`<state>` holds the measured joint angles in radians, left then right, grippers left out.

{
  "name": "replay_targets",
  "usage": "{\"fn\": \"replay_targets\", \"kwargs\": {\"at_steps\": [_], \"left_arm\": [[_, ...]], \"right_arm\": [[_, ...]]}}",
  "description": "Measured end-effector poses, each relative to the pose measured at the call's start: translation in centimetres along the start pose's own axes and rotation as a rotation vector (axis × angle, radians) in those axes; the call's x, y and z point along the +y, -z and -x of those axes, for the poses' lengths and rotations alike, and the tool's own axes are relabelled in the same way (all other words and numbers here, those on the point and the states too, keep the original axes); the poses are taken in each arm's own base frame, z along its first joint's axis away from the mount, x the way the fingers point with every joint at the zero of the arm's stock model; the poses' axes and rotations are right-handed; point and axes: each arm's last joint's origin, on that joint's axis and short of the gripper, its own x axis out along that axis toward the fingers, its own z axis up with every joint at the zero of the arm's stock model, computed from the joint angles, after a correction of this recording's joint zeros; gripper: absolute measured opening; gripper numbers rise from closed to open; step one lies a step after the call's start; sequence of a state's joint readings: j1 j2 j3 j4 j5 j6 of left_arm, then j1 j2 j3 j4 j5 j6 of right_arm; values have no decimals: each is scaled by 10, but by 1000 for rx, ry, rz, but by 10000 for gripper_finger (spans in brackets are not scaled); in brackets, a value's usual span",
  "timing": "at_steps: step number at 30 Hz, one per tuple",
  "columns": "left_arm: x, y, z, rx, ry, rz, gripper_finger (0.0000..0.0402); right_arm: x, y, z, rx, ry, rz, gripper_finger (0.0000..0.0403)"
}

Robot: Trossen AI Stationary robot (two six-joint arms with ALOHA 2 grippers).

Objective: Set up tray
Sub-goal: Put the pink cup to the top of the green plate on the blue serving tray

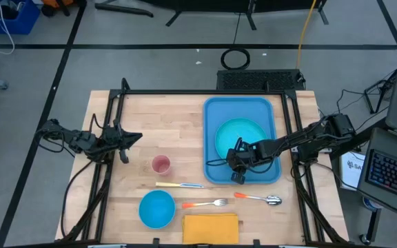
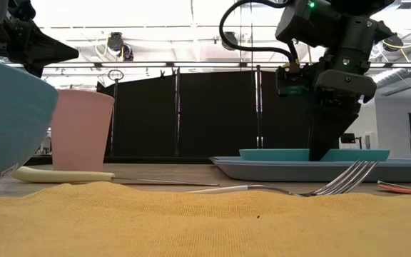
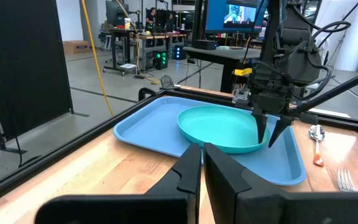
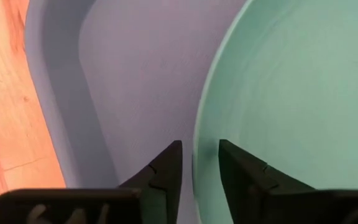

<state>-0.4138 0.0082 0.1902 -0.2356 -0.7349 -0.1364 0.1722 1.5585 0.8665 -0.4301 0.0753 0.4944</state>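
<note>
Here, flat blue plastic tray point(image 1: 253, 110), round turquoise plate point(image 1: 243, 134), wooden table point(image 1: 164, 131)

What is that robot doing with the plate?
The right gripper is down at the rim of the turquoise plate, which already lies in the blue tray. Its fingers straddle the plate's edge with a gap showing, so it seems to be letting go. The left gripper waits shut, off to the side above the table. The pink cup, blue bowl, fork, spoon, knife and yellow napkin lie outside the tray.
</note>
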Motion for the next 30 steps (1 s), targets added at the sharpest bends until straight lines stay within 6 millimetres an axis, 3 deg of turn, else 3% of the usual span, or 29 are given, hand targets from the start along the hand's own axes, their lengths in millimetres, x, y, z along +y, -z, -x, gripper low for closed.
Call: {"fn": "replay_targets", "kwargs": {"at_steps": [8,17,30], "left_arm": [[0,0,0,0,0,0,24],[0,0,0,1,0,-3,24],[0,0,0,1,-1,-4,24]], "right_arm": [[3,-7,5,-25,-10,55,125],[10,-21,14,-80,-29,157,128],[36,-69,43,-487,-179,589,128]]}}
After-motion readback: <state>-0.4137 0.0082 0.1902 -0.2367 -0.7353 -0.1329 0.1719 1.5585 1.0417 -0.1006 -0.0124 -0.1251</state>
